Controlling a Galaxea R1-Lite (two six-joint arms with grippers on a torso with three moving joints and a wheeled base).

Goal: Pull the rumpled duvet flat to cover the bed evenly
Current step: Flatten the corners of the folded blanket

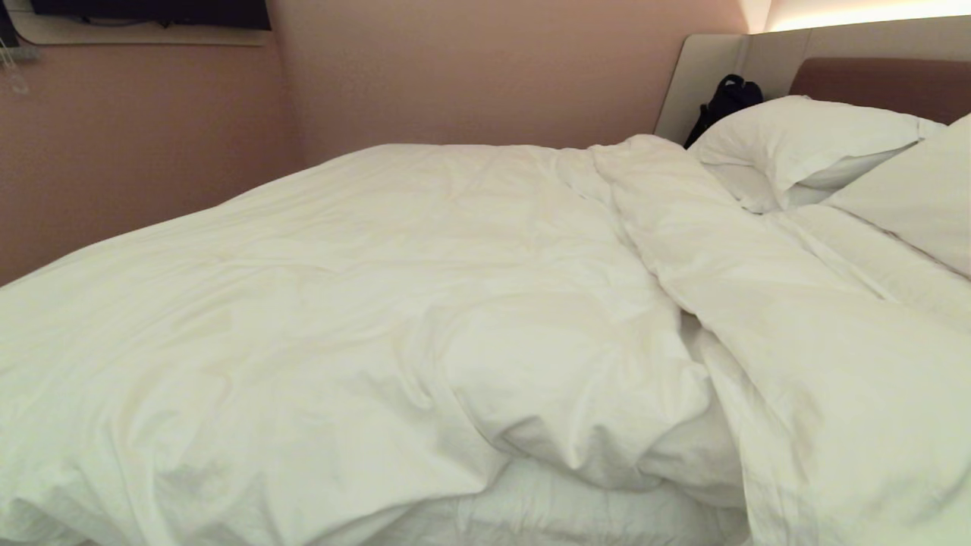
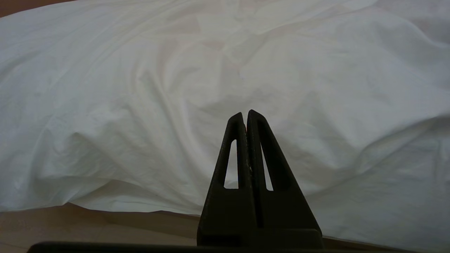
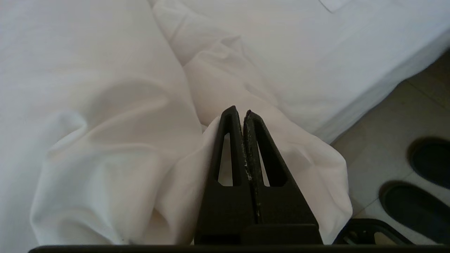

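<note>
Two plump white pillows (image 1: 804, 144) are seen at the upper right of the head view, with a black bag (image 1: 726, 102) propped behind them. A pink wall (image 1: 470, 68) fills the top. Dark slippers (image 3: 416, 207) are seen on pale floor (image 3: 379, 151) at lower right.

The duvet (image 1: 394, 303) is plain white with no pattern, and the pillows (image 1: 804, 144) are the same plain white. The headboard (image 1: 880, 83) shows a brown padded panel set in a pale beige frame. The wall (image 1: 470, 68) behind the bed is a dusty pink. A black bag (image 1: 728, 98) sits beside the pillows. The left claw (image 2: 245, 114) and right claw (image 3: 240, 111) are both matte black. The floor (image 3: 379, 147) is beige, and two dark shoes (image 3: 415, 207) lie on it.
</note>
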